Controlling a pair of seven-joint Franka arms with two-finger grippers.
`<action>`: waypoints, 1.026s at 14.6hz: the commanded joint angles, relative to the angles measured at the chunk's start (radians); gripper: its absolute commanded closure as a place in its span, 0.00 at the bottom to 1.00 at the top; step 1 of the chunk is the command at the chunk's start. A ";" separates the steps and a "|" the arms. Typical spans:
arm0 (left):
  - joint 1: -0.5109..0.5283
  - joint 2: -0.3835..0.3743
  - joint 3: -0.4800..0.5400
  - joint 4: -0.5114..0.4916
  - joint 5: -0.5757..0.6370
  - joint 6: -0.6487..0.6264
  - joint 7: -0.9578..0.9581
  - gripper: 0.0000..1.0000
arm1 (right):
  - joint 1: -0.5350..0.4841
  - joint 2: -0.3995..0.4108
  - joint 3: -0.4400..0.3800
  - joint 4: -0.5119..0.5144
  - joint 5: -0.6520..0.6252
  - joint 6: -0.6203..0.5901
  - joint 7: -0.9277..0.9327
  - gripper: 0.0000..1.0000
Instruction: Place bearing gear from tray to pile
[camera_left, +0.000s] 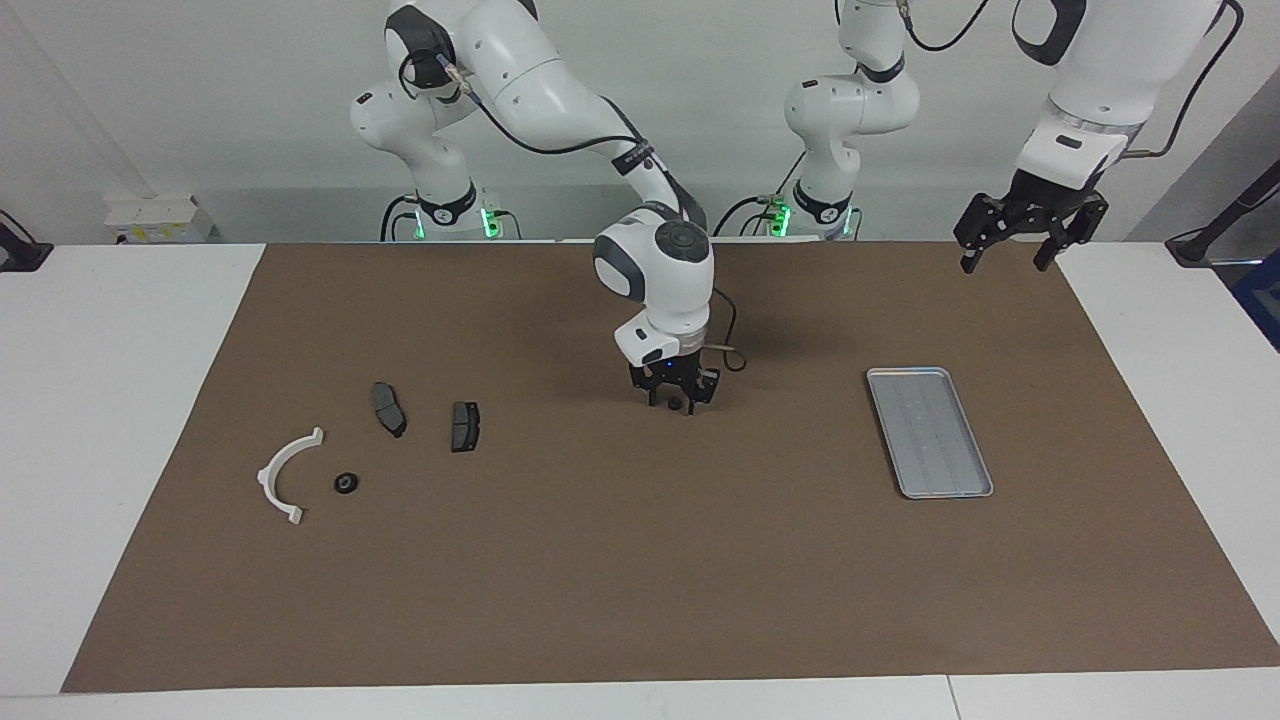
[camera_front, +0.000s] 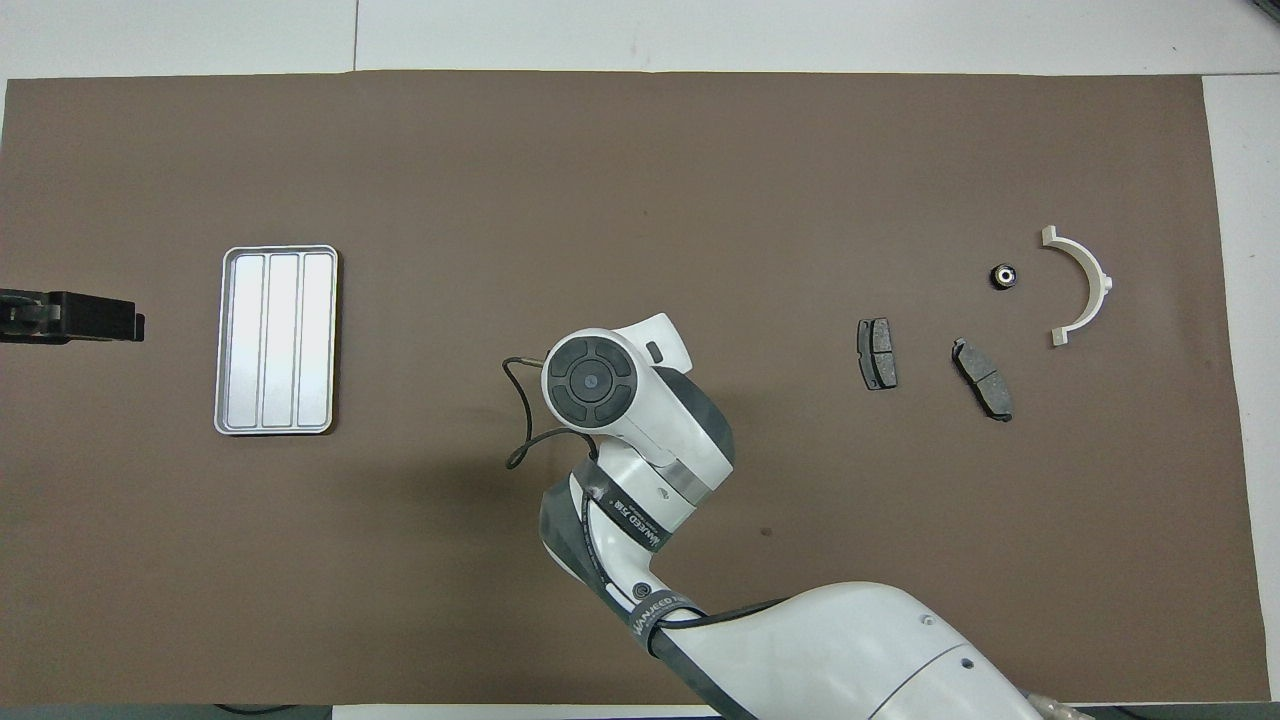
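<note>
Right end effector (camera_left: 677, 397) down around bearing gear (camera_left: 676, 403) on mat.

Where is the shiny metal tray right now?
The tray lies flat on the brown mat, toward the left arm's end of the table. Nothing is on it, and it sits apart from the other parts.
</note>
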 joint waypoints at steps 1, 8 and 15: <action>-0.012 -0.024 0.011 -0.034 -0.009 0.028 -0.011 0.00 | -0.008 -0.002 0.008 -0.012 -0.021 0.022 0.017 0.63; -0.014 -0.022 0.009 -0.031 -0.009 0.025 -0.011 0.00 | -0.008 -0.004 0.008 -0.009 -0.021 0.008 0.018 1.00; -0.012 -0.025 0.009 -0.035 -0.009 0.025 -0.010 0.00 | -0.037 -0.017 0.004 0.076 -0.022 -0.142 -0.032 1.00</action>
